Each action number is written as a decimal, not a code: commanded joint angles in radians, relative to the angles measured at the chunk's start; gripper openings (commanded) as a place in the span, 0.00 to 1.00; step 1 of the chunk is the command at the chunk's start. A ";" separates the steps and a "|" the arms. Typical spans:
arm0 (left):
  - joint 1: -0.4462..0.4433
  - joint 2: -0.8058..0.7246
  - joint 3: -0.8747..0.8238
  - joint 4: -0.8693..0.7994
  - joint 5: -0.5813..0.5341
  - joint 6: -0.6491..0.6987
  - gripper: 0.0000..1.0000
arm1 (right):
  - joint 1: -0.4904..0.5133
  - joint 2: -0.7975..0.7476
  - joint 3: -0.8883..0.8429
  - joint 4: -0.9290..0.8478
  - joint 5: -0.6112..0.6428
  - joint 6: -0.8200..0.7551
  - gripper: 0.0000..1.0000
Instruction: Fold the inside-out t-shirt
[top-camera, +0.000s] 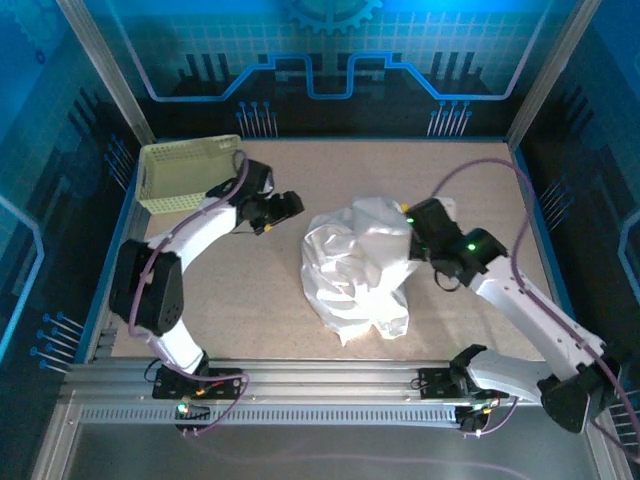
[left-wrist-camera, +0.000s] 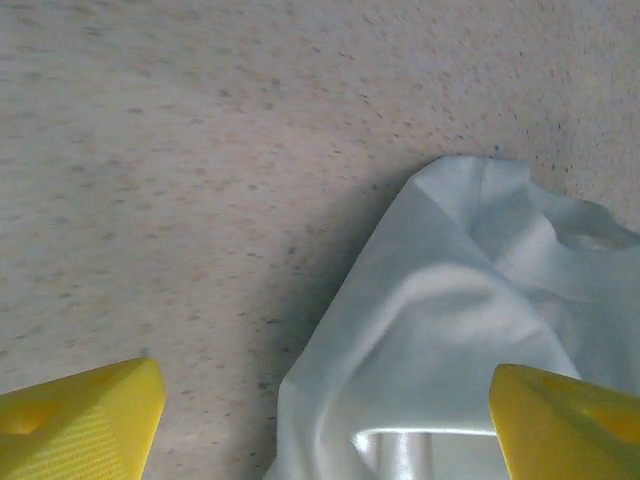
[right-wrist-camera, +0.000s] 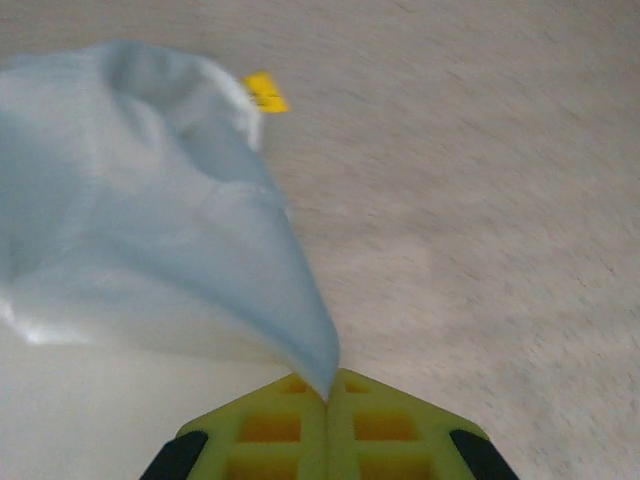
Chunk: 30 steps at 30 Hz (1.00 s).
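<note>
The white t-shirt (top-camera: 355, 265) lies crumpled in a heap in the middle of the table. My right gripper (top-camera: 410, 218) is at the heap's upper right side, shut on a pinched point of the t-shirt (right-wrist-camera: 150, 230). In the right wrist view the cloth rises in a cone from the closed jaws of my right gripper (right-wrist-camera: 328, 395). My left gripper (top-camera: 293, 206) hovers just left of the heap, open and holding nothing. In the left wrist view its yellow fingertips (left-wrist-camera: 80, 420) stand wide apart, with an edge of the t-shirt (left-wrist-camera: 450, 330) between and beyond them.
A pale yellow-green lattice basket (top-camera: 188, 172) stands at the back left corner, close behind the left arm. Bare speckled tabletop (top-camera: 250, 300) lies in front of and to the left of the heap. A small yellow bit (right-wrist-camera: 265, 92) peeks past the cloth's far edge.
</note>
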 joint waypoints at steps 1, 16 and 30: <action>-0.056 0.114 0.127 -0.117 -0.068 0.043 0.85 | -0.101 -0.073 -0.129 0.001 -0.134 0.080 0.01; -0.185 0.413 0.428 -0.194 -0.007 0.110 0.86 | -0.240 0.007 -0.261 0.106 -0.273 0.124 0.00; -0.225 0.475 0.435 -0.152 0.089 0.088 0.24 | -0.253 0.080 -0.214 0.183 -0.319 0.072 0.00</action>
